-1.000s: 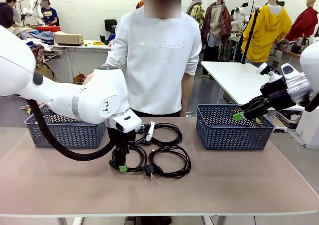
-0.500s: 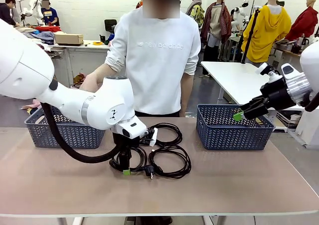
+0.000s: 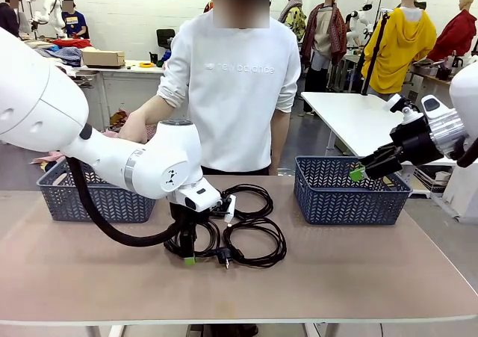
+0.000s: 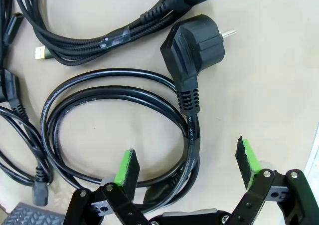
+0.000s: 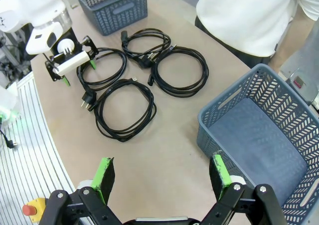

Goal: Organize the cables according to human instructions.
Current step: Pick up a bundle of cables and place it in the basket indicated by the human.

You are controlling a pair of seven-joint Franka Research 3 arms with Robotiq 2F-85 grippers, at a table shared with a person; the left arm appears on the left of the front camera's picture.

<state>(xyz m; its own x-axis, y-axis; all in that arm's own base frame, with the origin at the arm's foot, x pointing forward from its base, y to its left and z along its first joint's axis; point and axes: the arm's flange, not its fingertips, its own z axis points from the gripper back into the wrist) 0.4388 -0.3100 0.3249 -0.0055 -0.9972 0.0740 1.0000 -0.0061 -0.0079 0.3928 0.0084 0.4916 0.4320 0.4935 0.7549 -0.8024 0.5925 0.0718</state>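
Several black coiled cables lie together at the table's middle, in front of the human in white. My left gripper points straight down on the near-left coil. It is open, and its green pads straddle the coil's strand just below the round plug. In the right wrist view, the coils are spread out beside the left gripper. My right gripper hangs open and empty at the right basket's far edge.
A blue basket stands at the right rear of the table, a second one at the left rear behind my left arm. The person's hand is held over the left basket. The table's front strip is bare.
My left arm has shifted a little right and lowered its open gripper onto the near-left coil. The right arm has stayed put.
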